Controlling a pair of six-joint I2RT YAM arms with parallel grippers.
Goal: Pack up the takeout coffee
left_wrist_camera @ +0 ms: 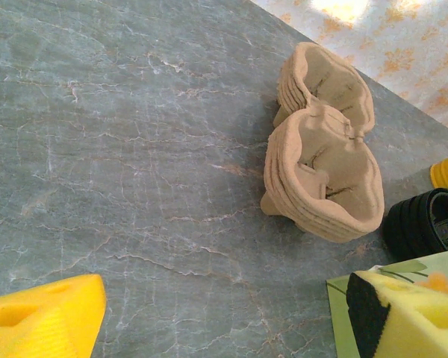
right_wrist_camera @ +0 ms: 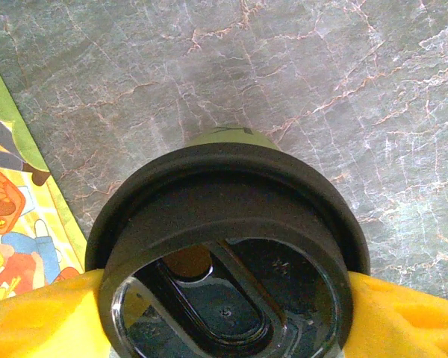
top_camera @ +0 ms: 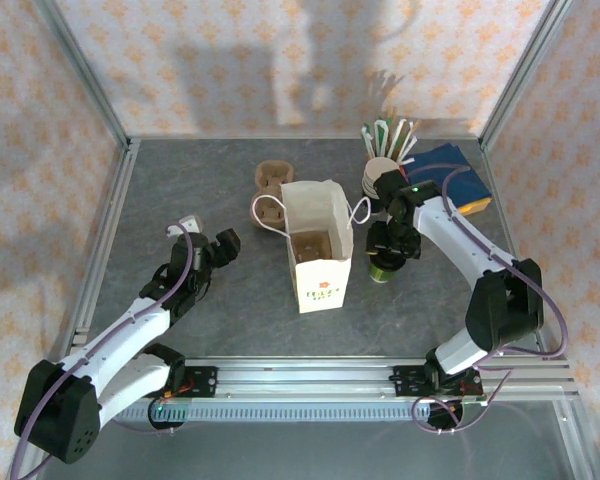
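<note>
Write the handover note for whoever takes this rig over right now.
Left gripper: open, empty, hovering left of the paper bag.
Right gripper: closed on the takeout coffee, yellow pads against both sides of its black lid.
Coffee: just right of the bag, outside it. Whether it is off the table is unclear. The bag stands upright, mouth open.
Done: lid on, cup gripped.
Left: lift the cup, lower it into the bag, release.
</note>
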